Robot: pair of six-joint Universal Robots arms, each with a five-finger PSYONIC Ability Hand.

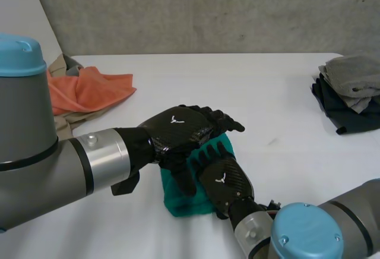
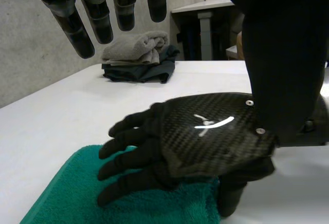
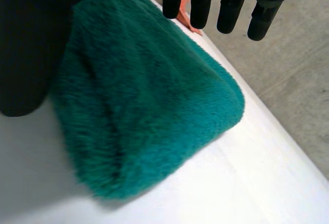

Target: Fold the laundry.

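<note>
A green towel point(image 1: 183, 204), folded into a thick small rectangle, lies on the white table point(image 1: 249, 98) near the front middle. My right hand point(image 1: 224, 179) hovers just over it, palm down, fingers straight and spread. In the left wrist view the right hand point(image 2: 205, 136) is over the green towel point(image 2: 67, 193). My left hand point(image 1: 178, 129) hovers just above the right hand and the towel, fingers relaxed and holding nothing. In the right wrist view the towel point(image 3: 149, 106) lies clear of the straight fingers point(image 3: 226, 3) of my right hand.
An orange cloth point(image 1: 89, 89) lies crumpled on a beige one point(image 1: 62, 66) at the back left. A stack of grey and dark folded clothes point(image 1: 350, 92) sits at the table's right edge; the stack point(image 2: 139, 54) lies beyond the left hand's fingertips.
</note>
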